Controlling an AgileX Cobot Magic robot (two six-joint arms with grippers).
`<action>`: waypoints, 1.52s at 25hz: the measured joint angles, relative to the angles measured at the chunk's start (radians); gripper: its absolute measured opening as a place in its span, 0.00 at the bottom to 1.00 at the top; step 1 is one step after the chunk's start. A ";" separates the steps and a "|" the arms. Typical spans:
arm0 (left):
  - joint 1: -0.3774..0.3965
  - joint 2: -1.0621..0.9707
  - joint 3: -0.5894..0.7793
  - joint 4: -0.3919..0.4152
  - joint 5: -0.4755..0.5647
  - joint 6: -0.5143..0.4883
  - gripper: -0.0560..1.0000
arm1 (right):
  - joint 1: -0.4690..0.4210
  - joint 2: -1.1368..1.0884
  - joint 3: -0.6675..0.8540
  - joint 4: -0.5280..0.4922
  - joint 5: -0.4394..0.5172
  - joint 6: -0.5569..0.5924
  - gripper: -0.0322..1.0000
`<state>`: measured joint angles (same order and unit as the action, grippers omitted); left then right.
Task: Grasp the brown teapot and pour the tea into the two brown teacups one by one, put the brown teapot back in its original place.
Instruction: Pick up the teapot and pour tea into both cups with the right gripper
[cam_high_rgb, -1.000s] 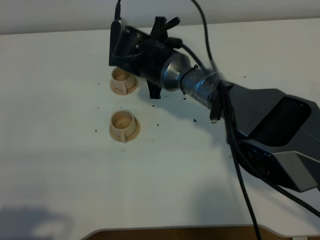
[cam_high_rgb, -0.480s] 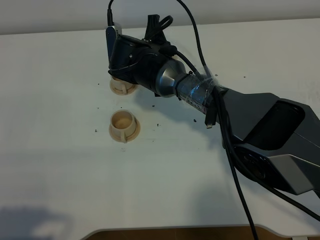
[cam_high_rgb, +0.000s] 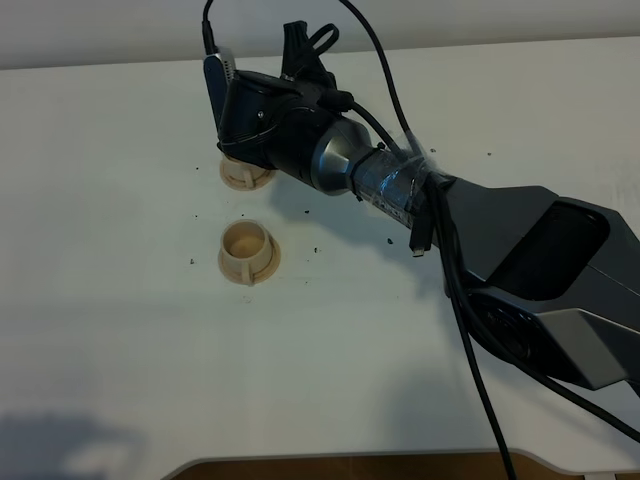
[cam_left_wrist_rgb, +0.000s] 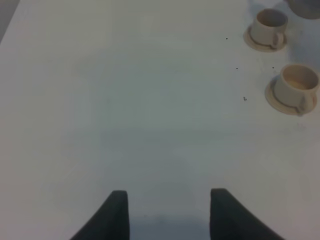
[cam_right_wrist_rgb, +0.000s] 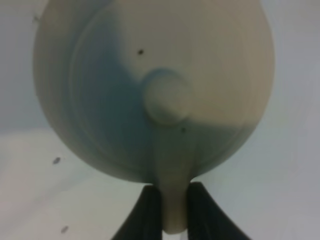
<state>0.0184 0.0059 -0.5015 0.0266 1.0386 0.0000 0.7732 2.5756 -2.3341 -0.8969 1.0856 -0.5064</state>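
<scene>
The brown teapot (cam_right_wrist_rgb: 155, 85) fills the right wrist view, lid knob facing the camera. My right gripper (cam_right_wrist_rgb: 171, 202) is shut on its small handle. In the high view the right arm's wrist (cam_high_rgb: 275, 120) reaches across over the far teacup (cam_high_rgb: 240, 174) and hides the teapot and most of that cup. The near teacup (cam_high_rgb: 247, 251) stands uncovered in front of it. Both cups show in the left wrist view, far one (cam_left_wrist_rgb: 267, 27) and near one (cam_left_wrist_rgb: 295, 89). My left gripper (cam_left_wrist_rgb: 169, 212) is open and empty, well away from them. The round coaster is out of view.
The white table (cam_high_rgb: 110, 330) carries small dark specks (cam_high_rgb: 316, 247) around the cups. The right arm's body (cam_high_rgb: 540, 270) and its cables (cam_high_rgb: 470, 320) cross the right half of the high view. A brown table edge (cam_high_rgb: 350, 465) shows at the front.
The right wrist has rolled and shifted slightly left and up in the high view, now covering more of the far teacup. The near cup and left gripper have not moved.
</scene>
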 joint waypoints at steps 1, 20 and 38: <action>0.000 0.000 0.000 0.000 0.000 0.000 0.42 | 0.002 0.000 0.000 -0.005 0.000 -0.001 0.16; 0.000 0.000 0.000 0.000 0.000 0.000 0.42 | 0.025 0.000 0.000 -0.026 -0.009 -0.050 0.16; 0.000 0.000 0.000 0.000 0.000 0.000 0.42 | 0.033 0.040 0.000 -0.120 -0.007 -0.059 0.16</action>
<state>0.0184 0.0059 -0.5015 0.0266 1.0386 0.0000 0.8067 2.6159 -2.3341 -1.0173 1.0789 -0.5652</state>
